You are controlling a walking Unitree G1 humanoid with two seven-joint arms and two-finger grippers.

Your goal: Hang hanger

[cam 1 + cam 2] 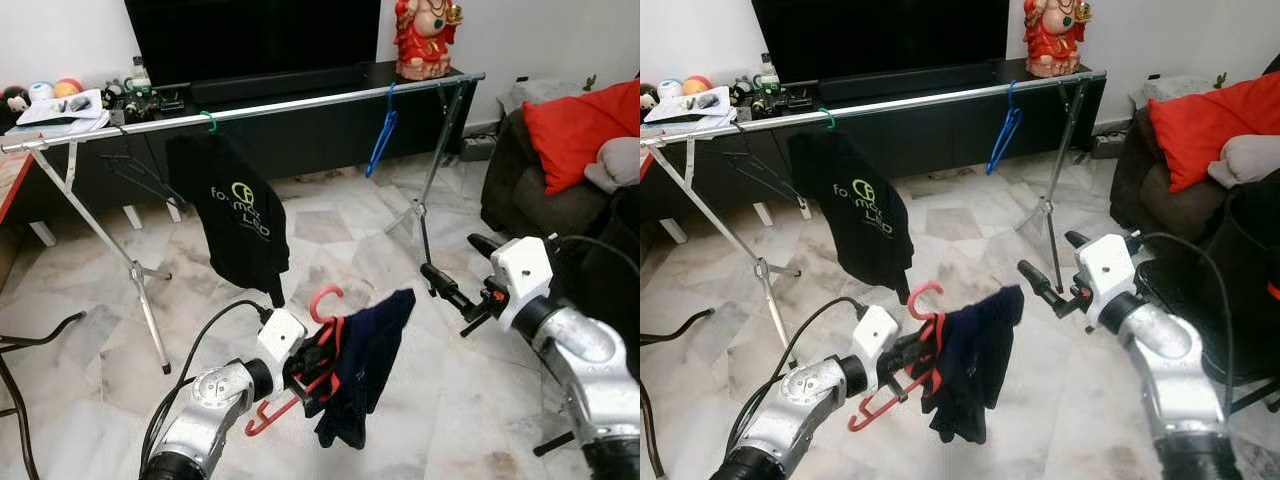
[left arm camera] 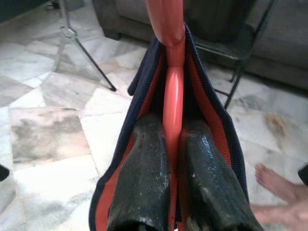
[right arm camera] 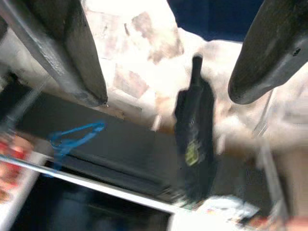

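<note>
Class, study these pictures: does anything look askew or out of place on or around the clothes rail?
Yes. The red hanger in the left pincer is tilted, and its dark garment sags bunched off one side. The blue hanger hangs bare on the rail. A person's bare foot shows on the floor.

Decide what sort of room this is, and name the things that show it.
Most likely a home living room: a large television on a low black cabinet, a dark sofa with a red cushion, and a marble tile floor.

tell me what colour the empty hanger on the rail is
Blue: the empty hanger hangs on the rail, clearest in the left eye view.
</note>
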